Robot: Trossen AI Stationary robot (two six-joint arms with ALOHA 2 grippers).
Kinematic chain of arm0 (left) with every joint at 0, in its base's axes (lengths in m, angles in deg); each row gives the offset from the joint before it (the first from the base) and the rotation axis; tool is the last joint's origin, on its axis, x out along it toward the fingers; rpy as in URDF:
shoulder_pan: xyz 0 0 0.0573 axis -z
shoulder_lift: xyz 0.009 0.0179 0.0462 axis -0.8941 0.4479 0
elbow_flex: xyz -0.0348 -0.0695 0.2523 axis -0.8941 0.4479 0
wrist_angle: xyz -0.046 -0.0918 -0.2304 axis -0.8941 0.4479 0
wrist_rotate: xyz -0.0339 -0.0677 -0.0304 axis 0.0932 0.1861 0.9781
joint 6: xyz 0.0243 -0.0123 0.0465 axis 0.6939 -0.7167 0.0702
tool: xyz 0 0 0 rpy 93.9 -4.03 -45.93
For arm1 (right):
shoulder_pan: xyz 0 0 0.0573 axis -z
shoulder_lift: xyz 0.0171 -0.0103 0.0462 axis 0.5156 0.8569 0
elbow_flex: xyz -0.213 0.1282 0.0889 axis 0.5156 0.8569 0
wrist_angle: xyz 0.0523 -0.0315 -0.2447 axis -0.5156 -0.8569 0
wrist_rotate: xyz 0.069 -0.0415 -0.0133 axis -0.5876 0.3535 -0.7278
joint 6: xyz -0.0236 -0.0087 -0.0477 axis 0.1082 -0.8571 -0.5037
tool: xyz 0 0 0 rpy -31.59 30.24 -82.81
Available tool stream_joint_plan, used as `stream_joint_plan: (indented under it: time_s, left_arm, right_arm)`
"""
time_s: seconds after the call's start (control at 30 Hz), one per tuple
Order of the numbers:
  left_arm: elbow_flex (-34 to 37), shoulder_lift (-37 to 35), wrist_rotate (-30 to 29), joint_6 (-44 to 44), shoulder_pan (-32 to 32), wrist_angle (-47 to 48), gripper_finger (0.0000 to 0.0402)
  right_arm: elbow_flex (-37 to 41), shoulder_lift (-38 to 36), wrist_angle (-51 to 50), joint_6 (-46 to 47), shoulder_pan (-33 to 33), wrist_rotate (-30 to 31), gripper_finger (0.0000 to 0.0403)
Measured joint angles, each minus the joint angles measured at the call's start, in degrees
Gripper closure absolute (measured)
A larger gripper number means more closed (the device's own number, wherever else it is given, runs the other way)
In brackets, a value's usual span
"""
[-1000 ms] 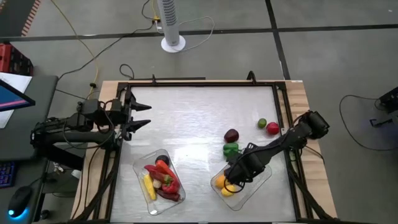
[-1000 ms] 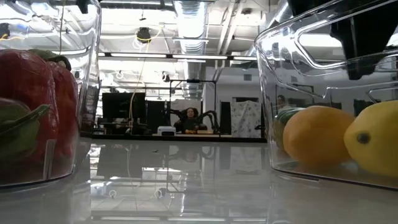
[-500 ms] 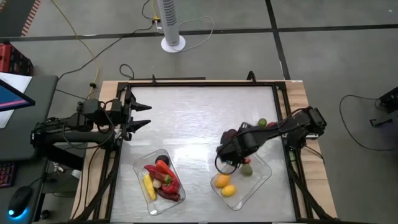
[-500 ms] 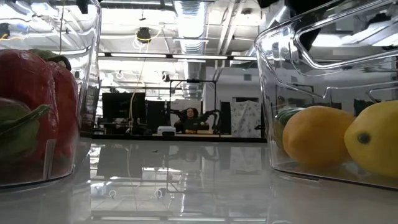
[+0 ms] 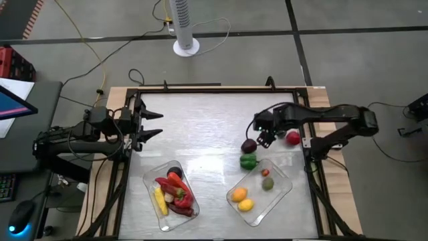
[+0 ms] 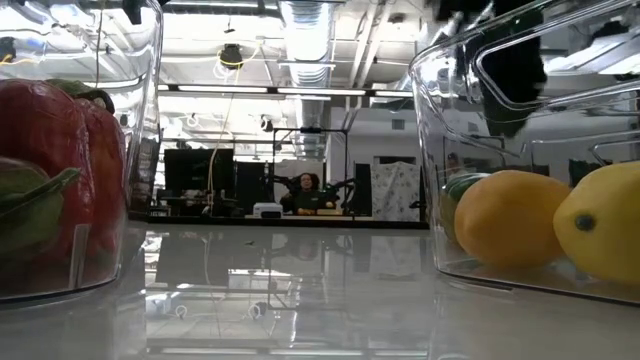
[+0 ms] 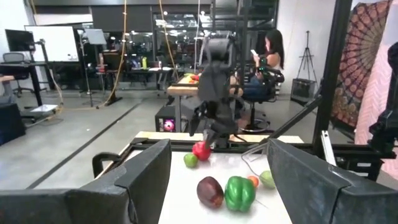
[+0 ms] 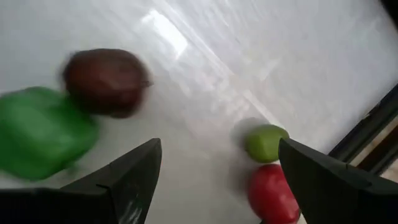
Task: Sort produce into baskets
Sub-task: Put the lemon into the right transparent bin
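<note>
Loose produce lies on the table's right half: a dark purple piece, a green pepper, a red piece and a small green piece. My right gripper hangs open above them, pointing steeply down, with nothing between its fingers; the purple piece and pepper are to one side of it and the small green and red pieces to the other. One basket holds red chillies and yellow corn. The other basket holds orange, yellow and green pieces. My left gripper waits open at the table's left edge.
A black frame runs round the table top. A white fan stand is on the floor beyond the far edge. Bare table lies between the two arms and along the far side. In the room beyond, a seated person shows.
My right gripper has come up out of the right basket and swung toward the table's far edge, turning as it went. It now hangs over the loose pieces. The orange, yellow and green pieces lie uncovered in that basket.
</note>
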Motion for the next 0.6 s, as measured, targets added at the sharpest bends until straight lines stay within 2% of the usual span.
stream_joint_plan:
  time_s: [0.2,0.43,0.6]
  left_arm:
    - [0.00,-0.02,-0.11,0.24,0.00,-0.51,0.0150]
    - [0.00,0.00,-0.11,0.47,0.00,-0.18,0.0150]
    - [0.00,0.00,-0.10,0.65,0.00,0.20,0.0150]
  right_arm:
    - [10.31,-0.71,2.97,-2.62,8.26,-0.50,0.0050]
    - [15.32,0.49,4.18,-2.74,14.00,-0.49,0.0045]
    - [18.22,0.43,7.47,-3.03,17.34,-4.13,0.0049]
